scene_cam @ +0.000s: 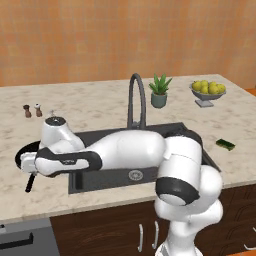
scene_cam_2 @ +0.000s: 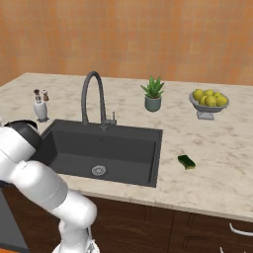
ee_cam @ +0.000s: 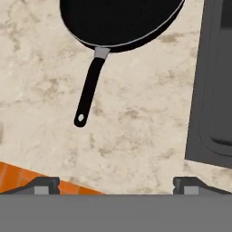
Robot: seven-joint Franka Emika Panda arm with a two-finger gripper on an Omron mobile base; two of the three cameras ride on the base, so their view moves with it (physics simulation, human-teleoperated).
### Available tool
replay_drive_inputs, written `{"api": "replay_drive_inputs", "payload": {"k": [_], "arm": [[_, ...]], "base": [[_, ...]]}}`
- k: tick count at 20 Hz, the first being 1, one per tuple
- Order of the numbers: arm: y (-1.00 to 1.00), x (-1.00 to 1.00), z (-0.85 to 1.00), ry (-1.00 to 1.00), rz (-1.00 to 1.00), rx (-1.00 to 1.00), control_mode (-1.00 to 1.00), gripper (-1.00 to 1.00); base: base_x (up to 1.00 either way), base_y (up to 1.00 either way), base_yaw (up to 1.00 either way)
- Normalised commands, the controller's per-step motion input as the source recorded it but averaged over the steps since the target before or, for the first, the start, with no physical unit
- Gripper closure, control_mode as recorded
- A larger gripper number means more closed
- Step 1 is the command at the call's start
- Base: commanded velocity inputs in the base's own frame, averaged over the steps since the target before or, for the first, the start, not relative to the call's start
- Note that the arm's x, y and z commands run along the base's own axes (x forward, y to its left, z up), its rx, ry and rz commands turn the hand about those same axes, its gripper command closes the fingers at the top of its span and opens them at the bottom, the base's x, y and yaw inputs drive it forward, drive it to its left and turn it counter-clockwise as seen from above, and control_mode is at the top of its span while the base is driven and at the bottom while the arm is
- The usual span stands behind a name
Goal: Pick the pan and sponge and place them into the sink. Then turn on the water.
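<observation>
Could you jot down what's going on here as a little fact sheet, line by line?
pan: on the counter left of the sink, handle toward the counter's front edge
sponge: on the counter right of the sink
gripper: open, above the counter near the pan handle, holding nothing
faucet: no water running
sink contents: nothing in the basin

1. The counter (scene_cam_2: 212,163) is beige marble with the dark sink (scene_cam_2: 106,148) set into it.
2. Left of the sink lie the black pan (ee_cam: 118,22) and two shakers (scene_cam: 32,110).
3. Right of it lie the sponge (scene_cam_2: 187,161) and a fruit bowl (scene_cam_2: 208,102); behind the sink is a potted plant.
</observation>
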Motion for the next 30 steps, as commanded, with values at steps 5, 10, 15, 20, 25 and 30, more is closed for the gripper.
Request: {"api": "replay_drive_inputs", "payload": {"k": [5, 10, 15, 20, 25, 30], "arm": [[0.33, 0.02, -0.25, 0.03, -0.01, -0.05, -1.0, -1.0], [0.19, 0.25, -0.22, 0.0, -0.03, -0.02, -1.0, -1.0], [0.17, 0.4, -0.3, 0.01, -0.02, -0.03, -1.0, -1.0], [0.34, 0.32, -0.27, -0.01, 0.0, -0.02, -1.0, -1.0], [0.29, 0.29, -0.34, 0.0, 0.0, -0.05, -1.0, -1.0], [0.28, 0.26, -0.31, 0.0, -0.02, -0.07, -1.0, -1.0]], "base": [[0.0, 0.0, 0.0], [0.0, 0.0, 0.0], [0.0, 0.0, 0.0], [0.0, 0.0, 0.0], [0.0, 0.0, 0.0], [0.0, 0.0, 0.0]]}}
